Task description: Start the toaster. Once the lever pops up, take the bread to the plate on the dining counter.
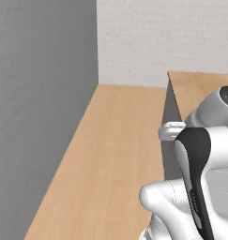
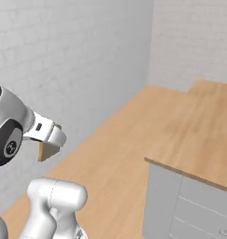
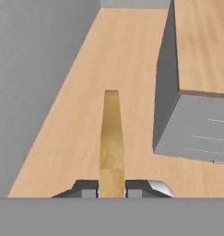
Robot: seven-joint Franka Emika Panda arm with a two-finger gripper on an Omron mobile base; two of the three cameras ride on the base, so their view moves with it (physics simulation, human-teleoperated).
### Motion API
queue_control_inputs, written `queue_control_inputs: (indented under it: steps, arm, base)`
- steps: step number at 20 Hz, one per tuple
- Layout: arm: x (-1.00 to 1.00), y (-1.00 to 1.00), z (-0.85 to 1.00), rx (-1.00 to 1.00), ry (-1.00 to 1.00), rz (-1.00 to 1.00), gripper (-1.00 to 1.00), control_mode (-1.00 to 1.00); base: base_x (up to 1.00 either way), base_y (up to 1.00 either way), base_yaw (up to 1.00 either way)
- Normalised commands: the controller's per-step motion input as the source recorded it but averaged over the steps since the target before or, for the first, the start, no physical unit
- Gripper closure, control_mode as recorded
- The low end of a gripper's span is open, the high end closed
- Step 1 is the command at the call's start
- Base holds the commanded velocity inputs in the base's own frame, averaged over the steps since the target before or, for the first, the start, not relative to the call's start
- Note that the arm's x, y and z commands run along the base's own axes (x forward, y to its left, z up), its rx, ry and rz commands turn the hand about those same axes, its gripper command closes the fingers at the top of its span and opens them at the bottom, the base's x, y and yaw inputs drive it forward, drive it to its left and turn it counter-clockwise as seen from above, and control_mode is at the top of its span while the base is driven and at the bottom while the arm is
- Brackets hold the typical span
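a wood floor point(image 1: 110, 159) runs between a grey wall point(image 1: 40, 93) and a grey drawer cabinet point(image 3: 196, 133) with a light-wood table point(image 2: 199, 135) on top, probably the dining counter. the arm point(image 1: 195, 178) rises in the foreground. the gripper point(image 3: 111, 189) is closed narrow on the bread point(image 3: 111, 143), held edge-on over the floor, beside the cabinet's near corner, clear of the table's edge.
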Motion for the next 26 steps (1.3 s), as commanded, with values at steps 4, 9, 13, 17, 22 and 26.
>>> queue_control_inputs:
  steps: [4,9,13,17,22,26]
  arm:
    - [0.00,0.00,0.00,0.00,0.00,0.00,1.00,1.00]
    - [0.00,0.00,0.00,0.00,0.00,0.00,1.00,1.00]
    - [0.00,0.00,0.00,0.00,0.00,0.00,1.00,1.00]
    - [0.00,0.00,0.00,0.00,0.00,0.00,1.00,1.00]
    - [0.00,0.00,0.00,0.00,0.00,0.00,1.00,1.00]
    - [0.00,0.00,0.00,0.00,0.00,0.00,1.00,1.00]
  base:
    - [0.73,0.58,-0.58]
    - [0.90,0.46,-0.52]
    - [1.00,0.40,-0.39]
    - [1.00,0.39,-0.20]
    - [1.00,0.38,-0.03]
    - [1.00,0.33,0.01]
